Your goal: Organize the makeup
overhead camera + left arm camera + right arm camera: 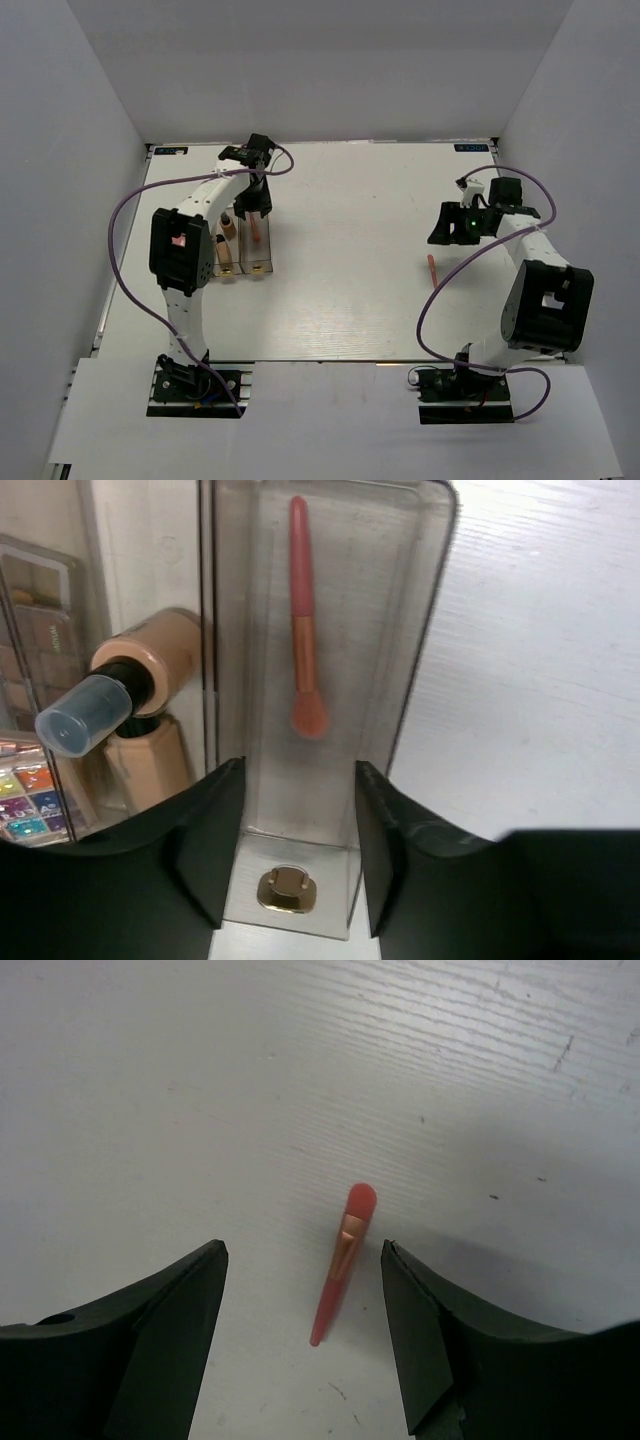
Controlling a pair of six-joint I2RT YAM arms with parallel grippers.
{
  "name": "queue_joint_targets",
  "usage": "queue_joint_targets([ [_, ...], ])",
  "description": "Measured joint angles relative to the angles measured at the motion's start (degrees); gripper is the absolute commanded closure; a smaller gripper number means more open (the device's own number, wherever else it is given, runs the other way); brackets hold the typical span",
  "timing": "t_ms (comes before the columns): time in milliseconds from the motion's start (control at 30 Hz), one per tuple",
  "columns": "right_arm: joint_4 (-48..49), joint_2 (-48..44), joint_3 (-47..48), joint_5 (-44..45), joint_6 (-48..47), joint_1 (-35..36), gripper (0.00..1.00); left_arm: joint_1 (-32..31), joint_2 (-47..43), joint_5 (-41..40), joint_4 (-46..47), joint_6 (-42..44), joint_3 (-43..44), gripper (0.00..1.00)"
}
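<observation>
A pink-red makeup brush (342,1265) lies on the white table, also seen in the top view (432,269). My right gripper (302,1250) is open above it, its fingers either side and not touching; it shows in the top view (443,232) too. My left gripper (300,770) is open and empty over the clear box (420,630), where a second pink brush (302,630) lies in the right compartment. Two beige foundation bottles (135,675) (150,765) are in the middle compartment. Brown palettes (30,610) and a multicolour palette (25,795) are at the left.
The clear box (247,262) stands left of centre on the table, with my left gripper (256,198) over its far end. A gold knob (287,890) sits on the box's near face. White walls enclose the table on three sides.
</observation>
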Motion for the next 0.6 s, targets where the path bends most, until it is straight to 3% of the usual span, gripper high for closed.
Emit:
queue_joint_targets([
  [67,-1.8,1.8,1.0,3.1,-1.1,0.5,0.31,-0.1,-0.9,1.5,1.1,0.8,-0.3,0.36],
  [100,-2.4,2.7,1.2,4.9,-1.7,0.7,0.31,-0.1,-2.0,2.5,2.2,1.1,-0.9,0.25],
  [233,-4.8,4.2,1.3,10.5,-3.9,2.1,0.35,-0.6,-12.4,10.4,10.1,2.3,-9.7,0.16],
  [267,-5.2,4.4,1.3,11.8,-4.3,2.5,0.38,-0.7,-15.4,12.5,12.3,2.4,-12.1,0.02],
  [433,-6.8,7.4,1.5,16.3,-5.0,5.5,0.49,-1.0,-30.1,20.4,21.4,2.4,-20.5,0.02],
  [600,-8.1,9.1,1.4,19.5,-4.7,8.4,0.51,-1.1,-38.2,22.9,26.8,2.0,-24.8,0.02],
])
